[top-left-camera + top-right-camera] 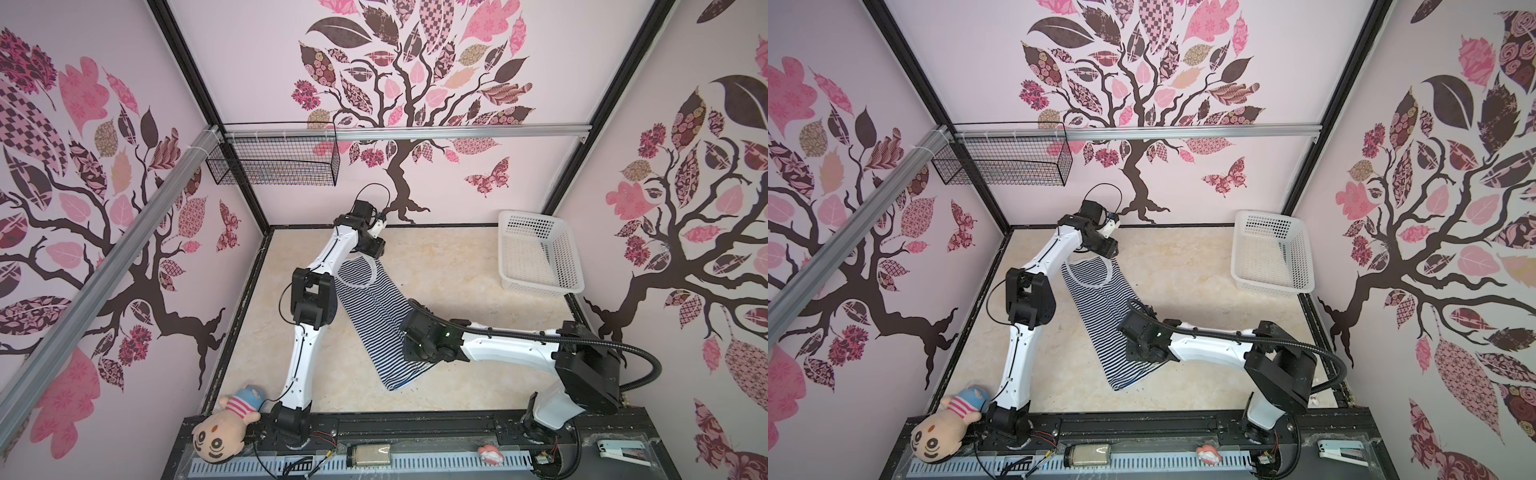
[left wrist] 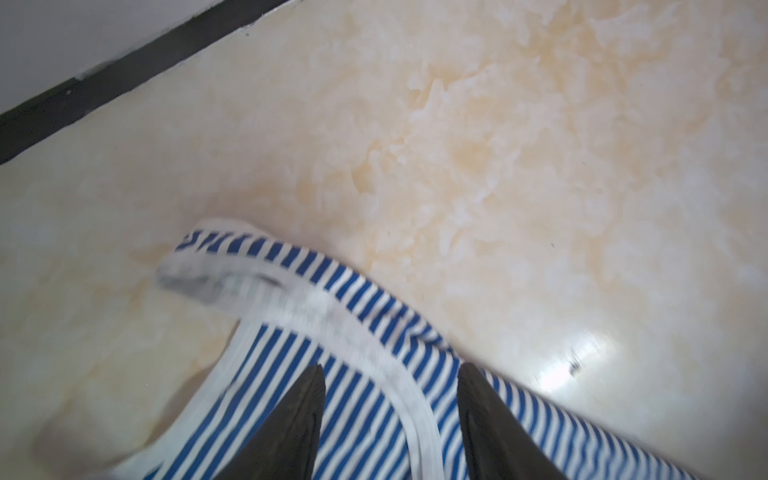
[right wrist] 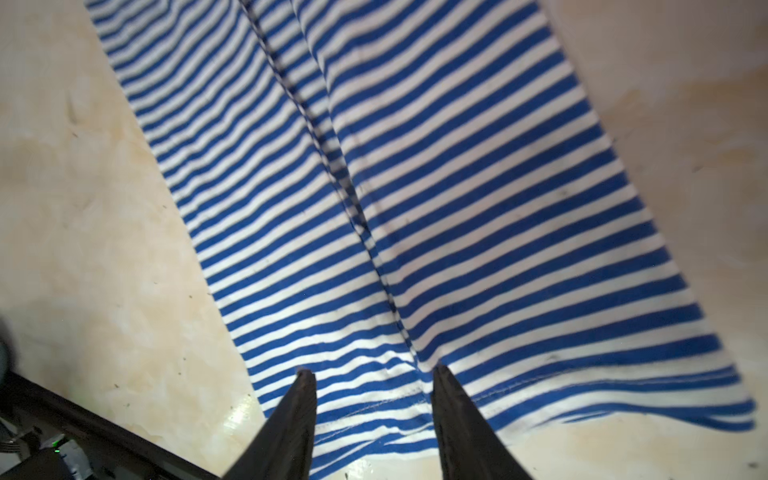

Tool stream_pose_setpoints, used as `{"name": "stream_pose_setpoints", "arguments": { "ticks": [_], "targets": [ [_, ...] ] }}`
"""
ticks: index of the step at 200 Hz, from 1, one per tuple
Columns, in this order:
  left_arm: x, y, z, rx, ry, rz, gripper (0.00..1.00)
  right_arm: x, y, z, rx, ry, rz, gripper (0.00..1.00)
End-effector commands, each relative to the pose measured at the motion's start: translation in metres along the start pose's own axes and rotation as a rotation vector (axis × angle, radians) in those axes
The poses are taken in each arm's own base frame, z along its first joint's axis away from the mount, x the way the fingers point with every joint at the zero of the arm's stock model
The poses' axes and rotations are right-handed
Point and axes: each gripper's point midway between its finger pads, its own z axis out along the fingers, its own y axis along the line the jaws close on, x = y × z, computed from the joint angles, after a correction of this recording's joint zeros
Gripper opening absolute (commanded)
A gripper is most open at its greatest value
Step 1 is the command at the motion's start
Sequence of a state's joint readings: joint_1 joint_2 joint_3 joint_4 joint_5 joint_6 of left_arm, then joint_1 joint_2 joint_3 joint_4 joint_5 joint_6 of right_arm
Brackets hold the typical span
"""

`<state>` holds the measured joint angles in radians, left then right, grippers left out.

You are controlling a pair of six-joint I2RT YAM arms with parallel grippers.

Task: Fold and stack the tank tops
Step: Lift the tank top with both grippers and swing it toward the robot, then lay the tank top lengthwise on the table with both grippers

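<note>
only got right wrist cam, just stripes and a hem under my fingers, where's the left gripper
Observer: The left gripper is at the other end of the tank top, jaws apart above its white neck edging.
Operator: how does the whole thing lie
Observer: As one long narrow strip slanting across the table, neck end toward the back wall.
Operator: anything else out there
Observer: A white basket stands in the far right corner.
</note>
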<state>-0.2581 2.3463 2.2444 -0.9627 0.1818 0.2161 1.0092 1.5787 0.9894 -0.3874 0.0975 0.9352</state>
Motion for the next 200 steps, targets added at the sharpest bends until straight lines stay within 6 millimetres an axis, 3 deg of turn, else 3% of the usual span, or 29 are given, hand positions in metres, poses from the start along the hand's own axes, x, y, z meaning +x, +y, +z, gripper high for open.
{"name": "stream_pose_setpoints", "arguments": {
  "ticks": [1,23,46,82,138,200],
  "targets": [
    [0.006,0.004,-0.050,0.029,-0.060,-0.060,0.56,-0.028,-0.020,-0.016,0.061,-0.056,-0.033,0.50],
    [0.046,0.009,-0.060,0.024,0.012,-0.084,0.55,-0.042,-0.034,-0.014,0.069,-0.069,-0.041,0.50],
    [0.078,0.025,-0.062,-0.003,0.048,-0.106,0.55,-0.048,-0.029,-0.007,0.052,-0.059,-0.107,0.49],
    [0.116,0.035,-0.041,-0.026,0.145,-0.082,0.55,-0.047,-0.027,0.011,0.049,-0.043,-0.177,0.47],
    [0.142,0.044,0.007,-0.018,0.257,-0.086,0.53,-0.036,-0.041,0.028,0.076,-0.012,-0.174,0.46],
    [0.155,0.045,0.023,-0.013,0.290,-0.096,0.53,-0.028,-0.049,0.038,0.089,0.018,-0.177,0.46]
  ]
}}
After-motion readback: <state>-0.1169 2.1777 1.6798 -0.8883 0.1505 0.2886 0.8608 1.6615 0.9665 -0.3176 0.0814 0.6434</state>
